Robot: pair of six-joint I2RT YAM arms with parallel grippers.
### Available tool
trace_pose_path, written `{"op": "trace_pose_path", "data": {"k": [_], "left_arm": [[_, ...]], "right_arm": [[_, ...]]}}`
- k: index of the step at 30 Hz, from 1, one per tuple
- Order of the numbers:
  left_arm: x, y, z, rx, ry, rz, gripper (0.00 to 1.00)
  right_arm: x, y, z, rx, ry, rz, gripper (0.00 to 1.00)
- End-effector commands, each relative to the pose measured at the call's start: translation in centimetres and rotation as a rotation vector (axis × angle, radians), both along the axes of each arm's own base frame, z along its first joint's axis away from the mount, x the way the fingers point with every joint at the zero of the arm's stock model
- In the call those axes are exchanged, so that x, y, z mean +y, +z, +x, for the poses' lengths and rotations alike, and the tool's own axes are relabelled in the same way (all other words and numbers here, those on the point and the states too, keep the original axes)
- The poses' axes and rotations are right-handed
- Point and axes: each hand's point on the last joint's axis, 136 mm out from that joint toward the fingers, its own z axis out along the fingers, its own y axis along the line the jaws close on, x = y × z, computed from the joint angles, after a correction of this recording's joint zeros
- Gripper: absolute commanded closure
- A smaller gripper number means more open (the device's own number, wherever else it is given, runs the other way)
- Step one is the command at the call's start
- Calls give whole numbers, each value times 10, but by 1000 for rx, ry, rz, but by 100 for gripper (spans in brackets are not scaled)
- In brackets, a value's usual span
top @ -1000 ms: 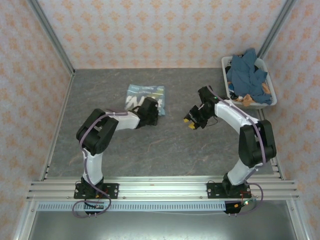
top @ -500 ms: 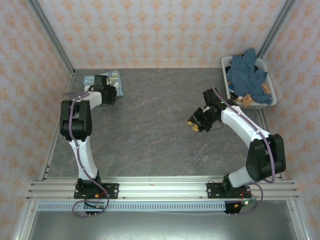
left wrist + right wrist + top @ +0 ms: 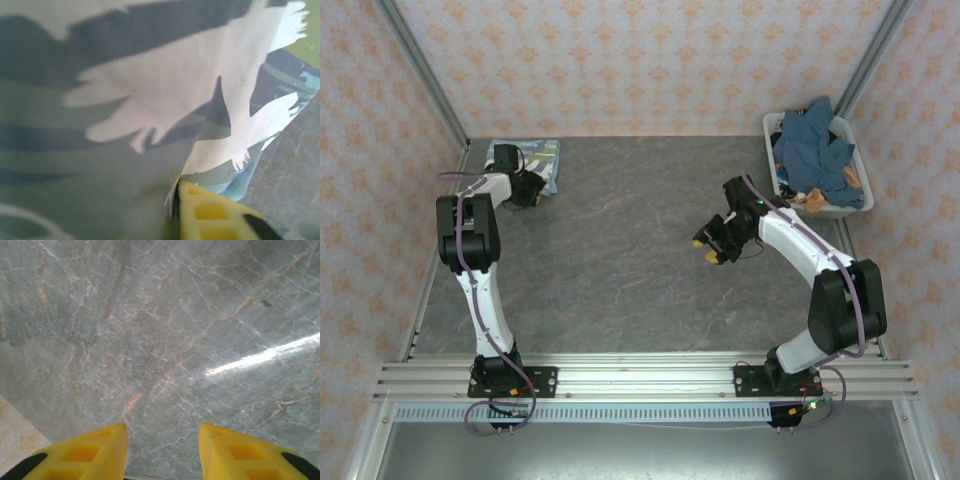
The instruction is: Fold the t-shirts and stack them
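Note:
A folded light sky-blue t-shirt [image 3: 535, 157] with white print lies in the table's far left corner. My left gripper [image 3: 524, 186] rests at its near edge, opening to let go of the cloth. In the left wrist view the printed t-shirt [image 3: 150, 90] covers most of the frame, and one yellow finger [image 3: 210, 212] shows beside the cloth; the other finger is hidden by cloth. More blue t-shirts [image 3: 815, 150] are heaped in the basket at far right. My right gripper [image 3: 708, 248] hangs open over bare table, nothing between its yellow fingers [image 3: 95, 452].
The white plastic basket [image 3: 839, 211] stands at the back right against the wall. Patterned walls and metal rails close in the grey marble table [image 3: 620, 270] on three sides. My right gripper [image 3: 162, 440] looks down on bare marble.
My left arm has swung from the table's middle to the far left corner, carrying the folded shirt with it. The right gripper has shifted only slightly.

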Motion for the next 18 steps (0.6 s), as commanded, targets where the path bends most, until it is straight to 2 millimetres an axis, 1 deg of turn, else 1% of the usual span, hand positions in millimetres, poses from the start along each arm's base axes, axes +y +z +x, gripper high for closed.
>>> {"op": "trace_pose_path", "data": {"k": [1, 2, 3, 4, 5, 7, 8, 9, 10, 12, 14, 15, 17, 18], "left_arm": [[-4, 38, -20, -6, -31, 38, 34], [-6, 55, -22, -32, -33, 48, 18], [-10, 73, -28, -57, -32, 58, 11], [-13, 86, -36, -74, -30, 67, 0], [-16, 108, -45, -104, -28, 86, 0], [-22, 135, -73, -120, -25, 131, 0], [-25, 146, -86, -127, -19, 157, 0], [-27, 157, -104, -127, -14, 195, 0], [-29, 169, -121, -125, -10, 240, 0], [-34, 189, -154, -136, 4, 307, 0], [-39, 208, -179, -181, 18, 341, 0], [-40, 214, -191, -196, 29, 354, 0], [-40, 216, -212, -188, 37, 366, 0], [-37, 215, -223, -169, 40, 385, 0]], "right_arm": [[12, 40, 27, -186, 23, 73, 51], [14, 53, 33, -242, 24, 96, 49], [17, 70, 40, -314, 21, 123, 48], [18, 87, 46, -387, 13, 143, 46], [18, 103, 51, -450, 1, 163, 44], [18, 143, 59, -608, -28, 210, 36], [17, 158, 61, -659, -43, 226, 31], [14, 175, 62, -711, -61, 238, 25], [13, 188, 62, -743, -74, 255, 1], [15, 204, 62, -751, -77, 293, 1], [16, 208, 60, -718, -76, 296, 1], [12, 209, 56, -706, -80, 269, 1], [-1, 209, 49, -706, -92, 188, 1], [-13, 208, 43, -713, -105, 116, 1]]}}
